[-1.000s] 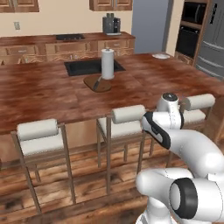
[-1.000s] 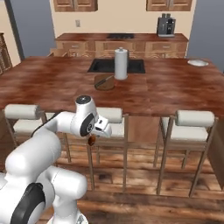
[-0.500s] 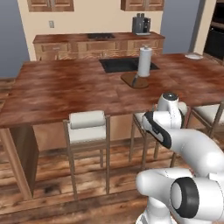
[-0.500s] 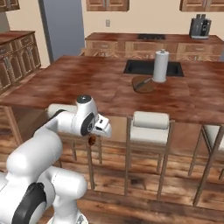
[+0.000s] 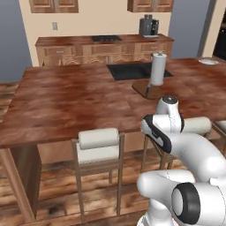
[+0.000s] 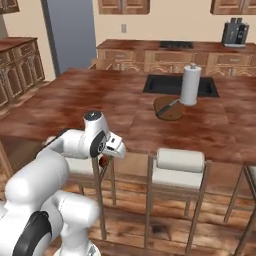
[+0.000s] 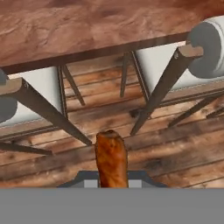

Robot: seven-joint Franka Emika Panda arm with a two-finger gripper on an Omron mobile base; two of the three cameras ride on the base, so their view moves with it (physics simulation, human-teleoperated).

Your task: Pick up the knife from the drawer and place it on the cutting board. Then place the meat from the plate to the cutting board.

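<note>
We are holding the meat (image 7: 111, 158) clenched in our gripper (image 6: 103, 161), a reddish-brown lump sticking up between the fingers in the hand view, with stool legs and plank floor behind it. In the right base view the gripper is hanging below the counter (image 6: 90, 107) edge, near a stool (image 6: 180, 165). The cutting board (image 6: 168, 108) is lying on the counter just beside the paper towel roll (image 6: 190, 84), and a thin dark shape on it is probably the knife (image 6: 169, 105), though it is small.
</note>
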